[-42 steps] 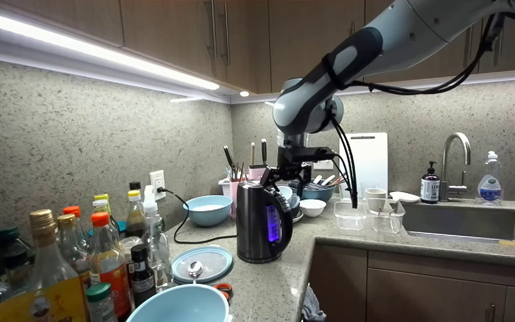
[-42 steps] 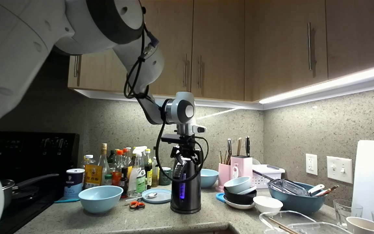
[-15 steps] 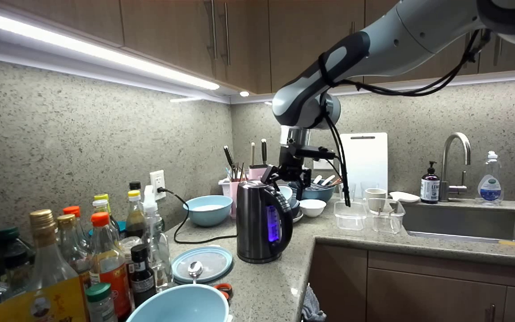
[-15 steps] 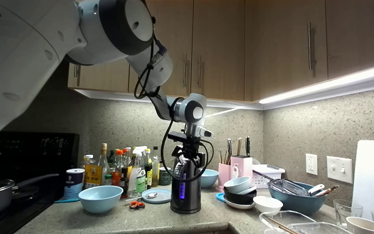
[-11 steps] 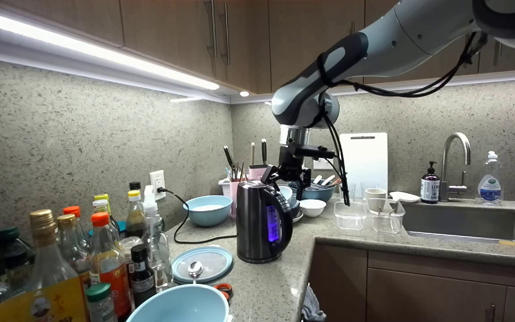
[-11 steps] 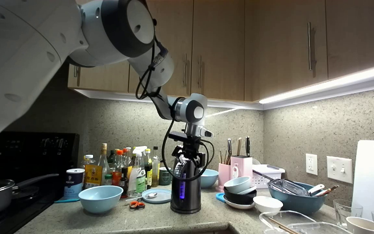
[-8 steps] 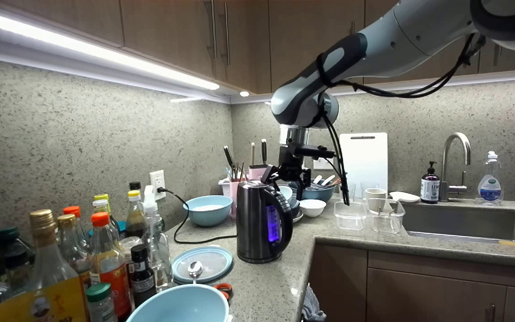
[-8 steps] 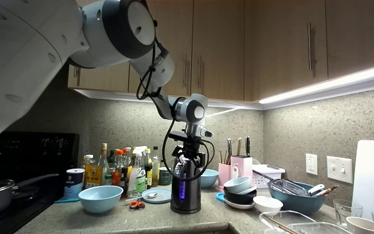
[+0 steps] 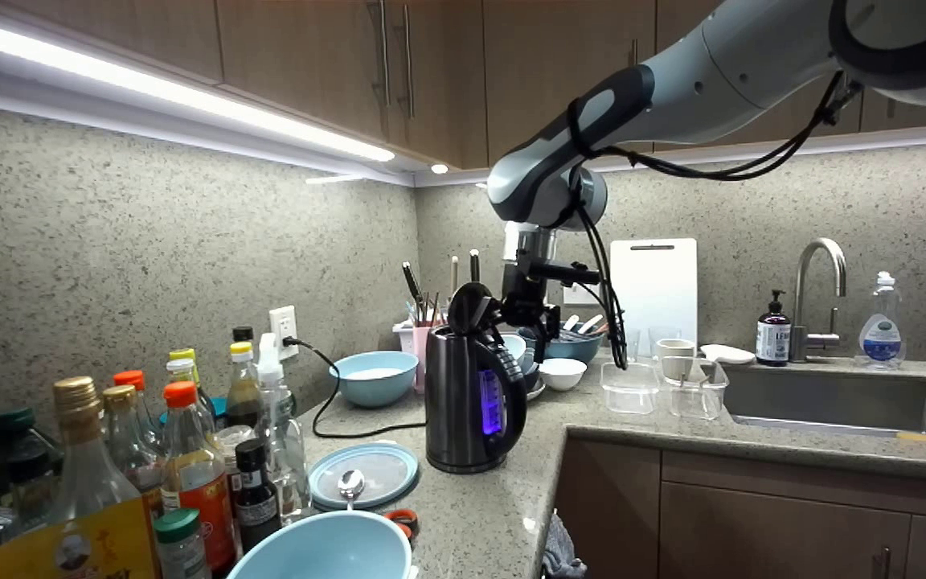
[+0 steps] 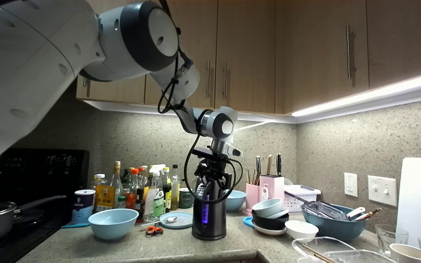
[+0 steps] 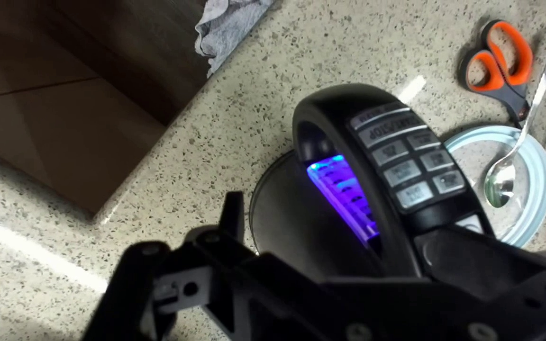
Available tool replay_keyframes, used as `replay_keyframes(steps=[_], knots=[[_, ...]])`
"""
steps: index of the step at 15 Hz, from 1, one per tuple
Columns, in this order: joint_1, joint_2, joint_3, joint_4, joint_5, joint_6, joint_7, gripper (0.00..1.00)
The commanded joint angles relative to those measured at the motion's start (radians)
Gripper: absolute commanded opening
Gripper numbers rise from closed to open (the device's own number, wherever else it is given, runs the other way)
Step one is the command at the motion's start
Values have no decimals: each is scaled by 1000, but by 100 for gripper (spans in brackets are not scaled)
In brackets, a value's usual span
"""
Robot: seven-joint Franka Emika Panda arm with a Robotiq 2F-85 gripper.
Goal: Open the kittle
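Jaws parted, kettle [image 9: 456, 402] upright just below them, lid [image 9: 468, 309] tilted up

A bowl [image 9: 374, 390] stands behind the kettle [image 9: 459, 402], apparently apart.

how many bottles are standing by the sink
2. In an exterior view, a dark pump bottle stands left of the tap and a clear bottle right of it. More could be hidden past the frame edge.

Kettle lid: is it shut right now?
No, in an exterior view the lid stands tipped up above the top of the kettle.
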Motion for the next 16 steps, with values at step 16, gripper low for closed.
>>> replay_keyframes(steps=[16], knots=[[56, -178, -4, -50, -91, -19, 50, 100]])
